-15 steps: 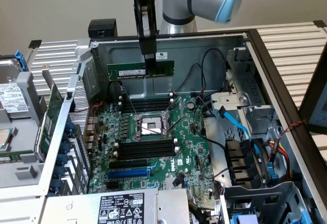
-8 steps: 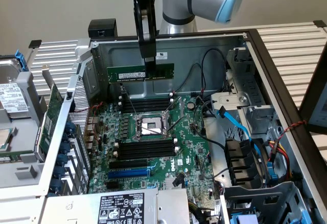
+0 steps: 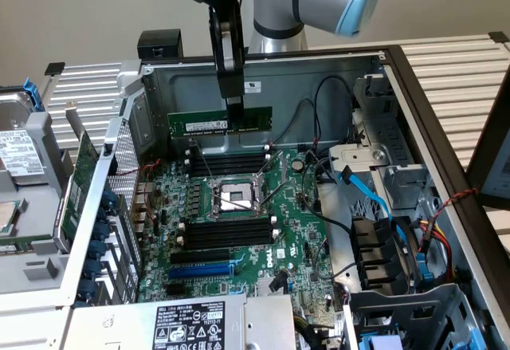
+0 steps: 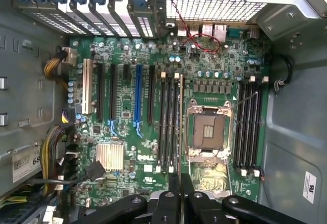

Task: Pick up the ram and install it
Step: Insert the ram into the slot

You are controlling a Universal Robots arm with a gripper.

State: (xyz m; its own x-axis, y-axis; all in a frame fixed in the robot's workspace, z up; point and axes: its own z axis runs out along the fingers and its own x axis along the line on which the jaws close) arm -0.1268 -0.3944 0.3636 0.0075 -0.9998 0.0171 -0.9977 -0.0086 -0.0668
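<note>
The ram (image 3: pixel 209 123), a narrow green stick with a white label, hangs level in the air above the motherboard (image 3: pixel 295 242), near the case's back wall. My gripper (image 3: pixel 233 109) comes down from above and is shut on the stick's top edge near its middle. In the wrist view the ram (image 4: pixel 182 124) shows edge-on as a thin line running out from the fingertips (image 4: pixel 174 180), over the board between a bank of black memory slots (image 4: pixel 167 124) and the CPU socket (image 4: pixel 209 132). Two slot banks (image 3: pixel 227 163) (image 3: pixel 223 234) flank the CPU socket (image 3: pixel 235 198).
A larger green expansion card (image 3: pixel 80 182) leans outside the case at the exterior view's left, beside a hard drive (image 3: pixel 20 155). Black cables (image 3: pixel 319 139) and a blue cable (image 3: pixel 370 198) run along the exterior view's right of the board. A labelled power supply (image 3: pixel 191 326) sits at the front.
</note>
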